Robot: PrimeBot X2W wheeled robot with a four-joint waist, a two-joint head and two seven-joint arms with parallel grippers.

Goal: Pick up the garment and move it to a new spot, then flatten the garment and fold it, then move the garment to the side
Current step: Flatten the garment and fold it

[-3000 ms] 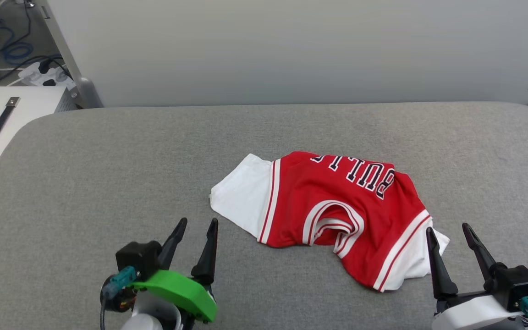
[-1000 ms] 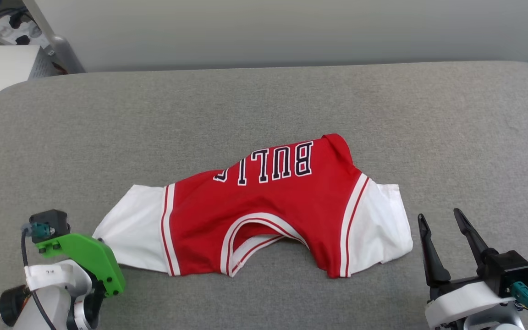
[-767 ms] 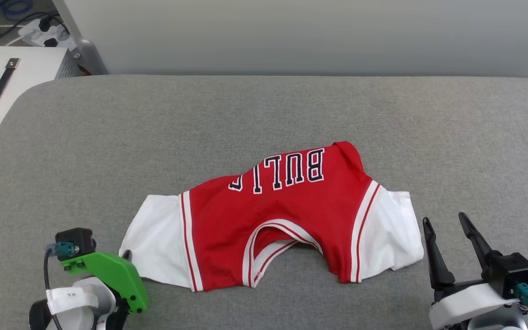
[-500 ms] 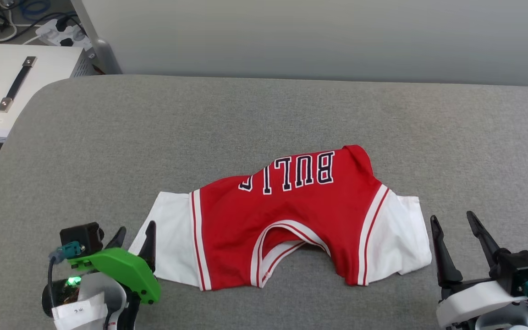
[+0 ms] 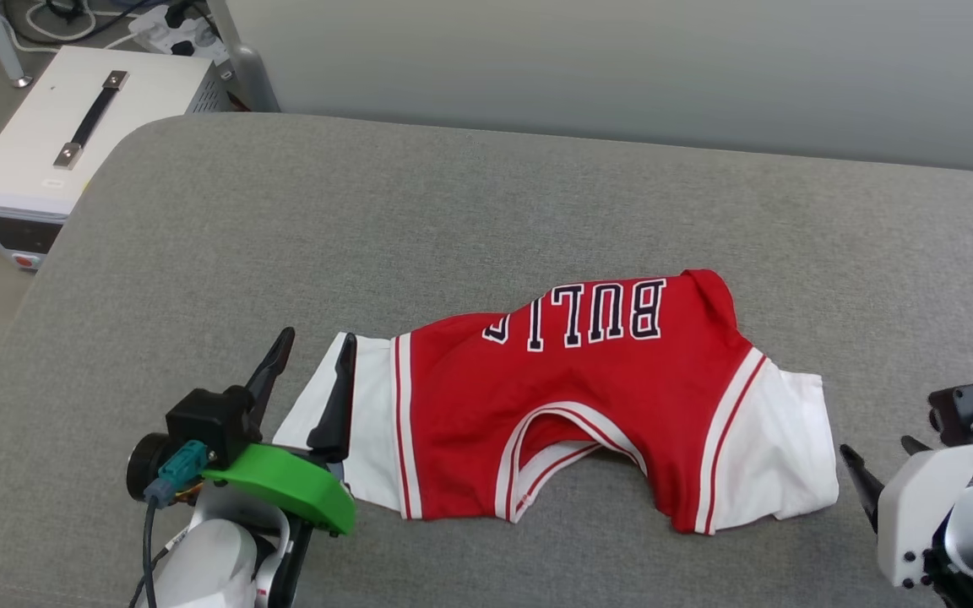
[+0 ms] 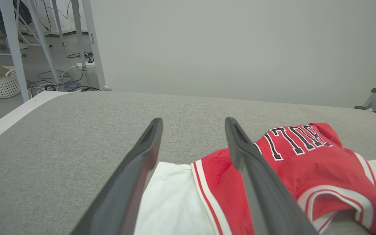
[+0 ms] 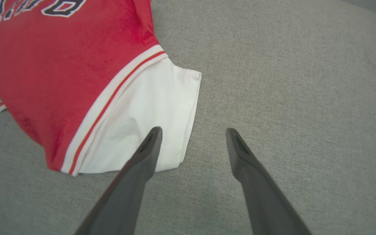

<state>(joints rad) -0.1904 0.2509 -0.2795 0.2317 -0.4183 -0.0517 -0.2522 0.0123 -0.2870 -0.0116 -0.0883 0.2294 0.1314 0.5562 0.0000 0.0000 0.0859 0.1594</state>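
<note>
Garment (image 5: 588,371): lies on the grey padded table (image 5: 453,211), right of centre and toward the near half.
- Orientation: the long axis runs left to right, sleeve to sleeve. The neck opening faces the near edge. The lettering sits toward the far side and reads upside down from the head view.
- Appearance: red body and white short sleeves, with red-white striped trim at the sleeve seams and collar. "BULL" shows in black-and-white letters. The far part is bunched and humped, not flat. The left sleeve lies fairly smooth and the right sleeve has a slight crease.

Left gripper (image 5: 318,339): jaws spread wide, nothing held. It sits at the garment's left end. In the left wrist view the white left sleeve's edge lies between and below the fingers, and the red body is off to the right. Contact with the cloth cannot be told.

Right gripper (image 7: 193,129): jaws spread wide, nothing held, at the garment's right end. In the right wrist view one fingertip is over the near corner of the right sleeve and the other is over bare table.
</note>
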